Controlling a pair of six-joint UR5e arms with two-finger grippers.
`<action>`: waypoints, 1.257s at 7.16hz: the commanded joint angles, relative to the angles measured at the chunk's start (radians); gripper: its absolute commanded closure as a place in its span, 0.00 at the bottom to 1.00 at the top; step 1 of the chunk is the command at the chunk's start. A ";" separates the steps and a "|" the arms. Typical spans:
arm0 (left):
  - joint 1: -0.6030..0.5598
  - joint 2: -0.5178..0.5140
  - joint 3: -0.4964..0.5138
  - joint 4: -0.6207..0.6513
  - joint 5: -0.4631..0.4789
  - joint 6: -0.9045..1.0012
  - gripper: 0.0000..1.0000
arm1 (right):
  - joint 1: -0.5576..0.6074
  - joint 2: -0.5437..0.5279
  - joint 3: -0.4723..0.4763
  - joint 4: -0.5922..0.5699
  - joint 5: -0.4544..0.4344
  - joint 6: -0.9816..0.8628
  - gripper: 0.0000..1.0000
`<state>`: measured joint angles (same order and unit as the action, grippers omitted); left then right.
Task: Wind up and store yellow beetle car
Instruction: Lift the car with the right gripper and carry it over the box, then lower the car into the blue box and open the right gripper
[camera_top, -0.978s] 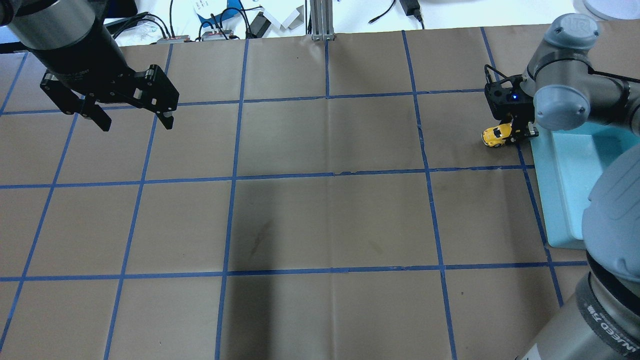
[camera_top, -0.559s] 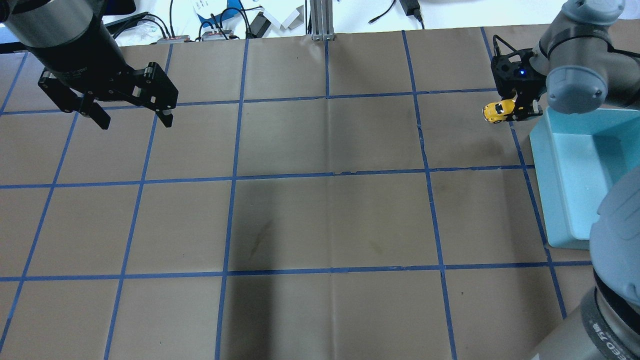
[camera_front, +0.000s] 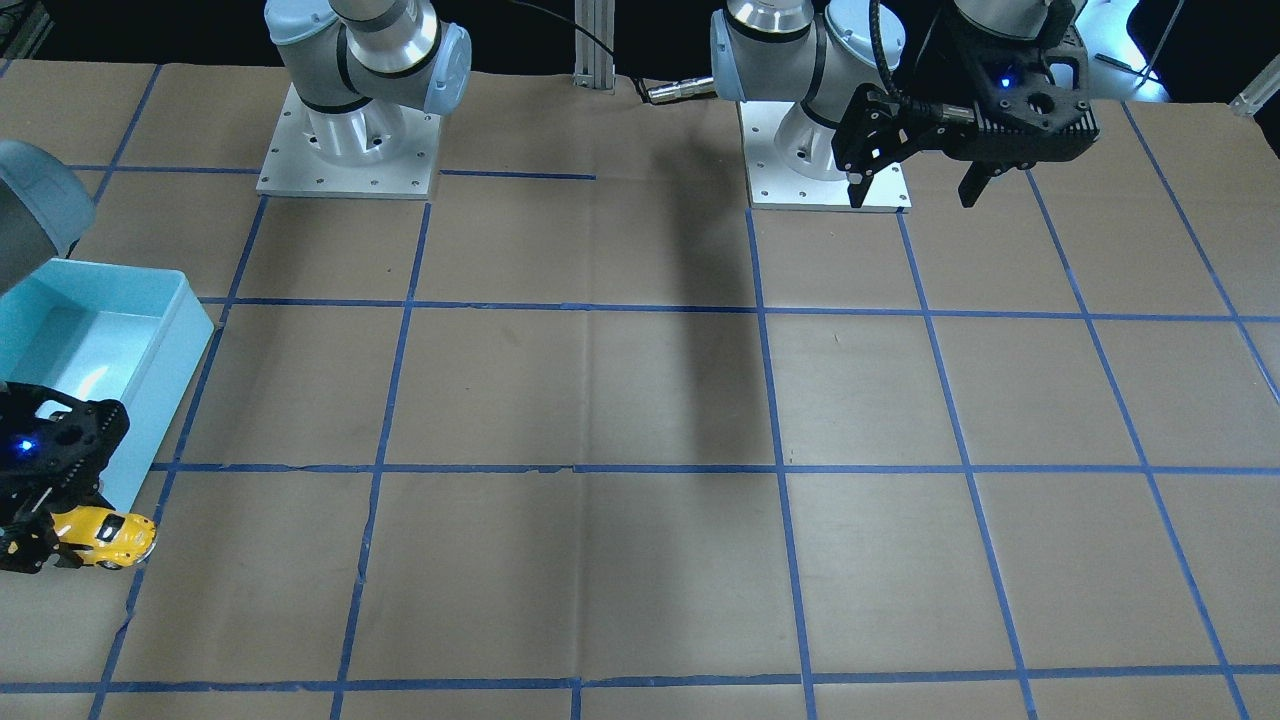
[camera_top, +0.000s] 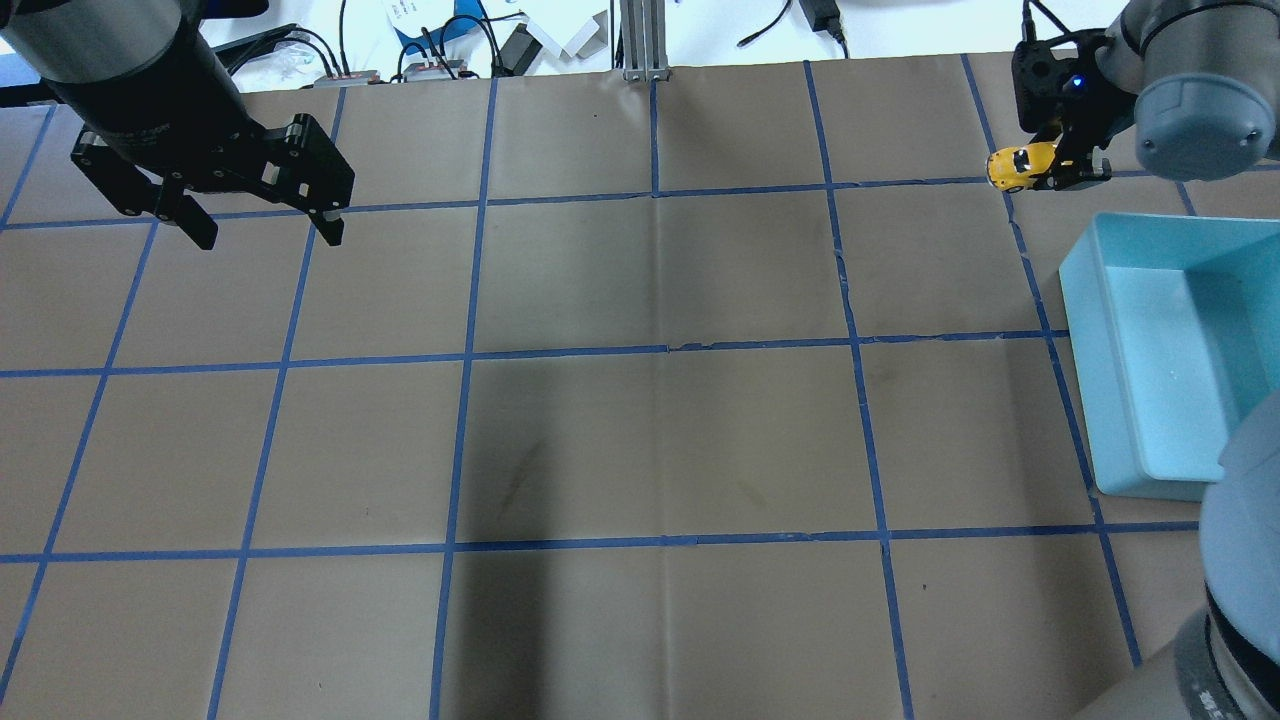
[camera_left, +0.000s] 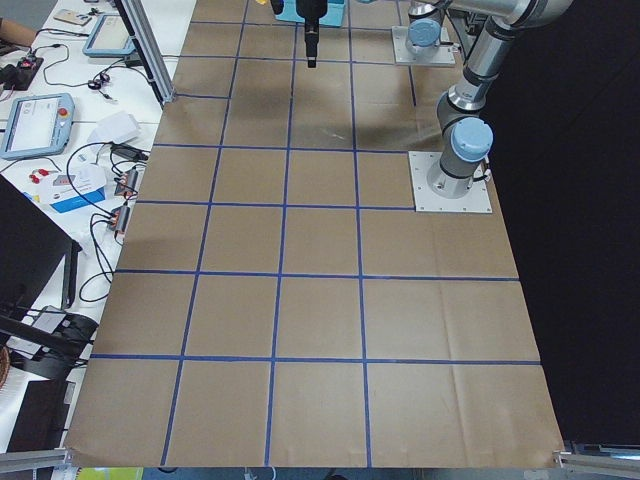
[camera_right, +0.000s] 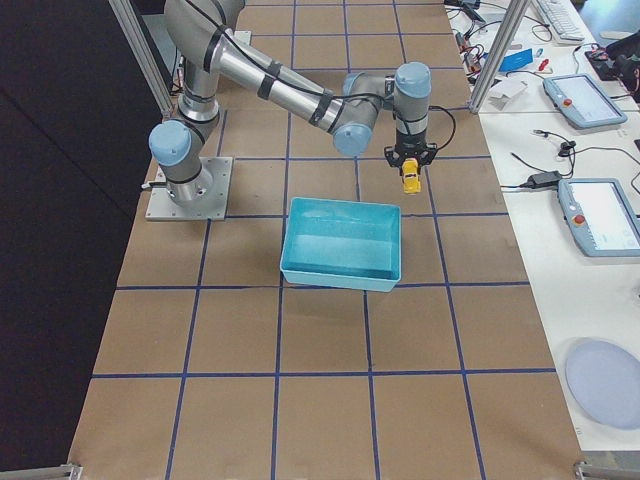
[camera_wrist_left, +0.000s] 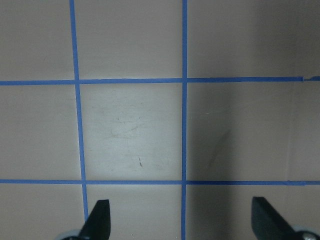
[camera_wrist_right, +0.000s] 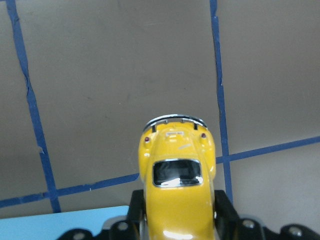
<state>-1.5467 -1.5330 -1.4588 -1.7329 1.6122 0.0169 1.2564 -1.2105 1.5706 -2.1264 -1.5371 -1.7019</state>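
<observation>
The yellow beetle car (camera_top: 1018, 167) is held in my right gripper (camera_top: 1045, 170), which is shut on its sides. It hangs well above a blue tape line at the table's far right, beyond the far end of the light blue bin (camera_top: 1090, 330). Its wheels do not touch the paper. The car also shows in the front view (camera_front: 108, 535), the right side view (camera_right: 410, 179) and the right wrist view (camera_wrist_right: 176, 185), where it points away from the camera. My left gripper (camera_top: 270, 235) is open and empty, high over the far left; it also shows in the left wrist view (camera_wrist_left: 181, 220).
The bin (camera_front: 170, 330) looks empty and lies along the table's right edge, seen also in the right side view (camera_right: 340, 275). Brown paper with a blue tape grid covers the table. Cables and small devices lie past the far edge (camera_top: 430, 50).
My right gripper has carried the car toward the table's far edge, from beside the bin to beyond its far end. My left gripper has shifted only slightly.
</observation>
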 joint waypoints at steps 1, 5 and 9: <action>-0.001 -0.002 0.003 -0.002 0.000 0.000 0.00 | -0.081 -0.069 0.031 0.068 -0.009 0.283 0.96; -0.004 0.001 0.002 -0.002 0.002 0.000 0.00 | -0.295 -0.110 0.182 0.067 -0.034 0.924 0.96; -0.004 -0.002 0.003 0.000 0.002 0.000 0.00 | -0.353 -0.060 0.311 0.023 -0.109 1.237 0.97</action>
<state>-1.5503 -1.5356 -1.4564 -1.7336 1.6138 0.0169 0.9306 -1.2946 1.8567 -2.0998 -1.6290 -0.5155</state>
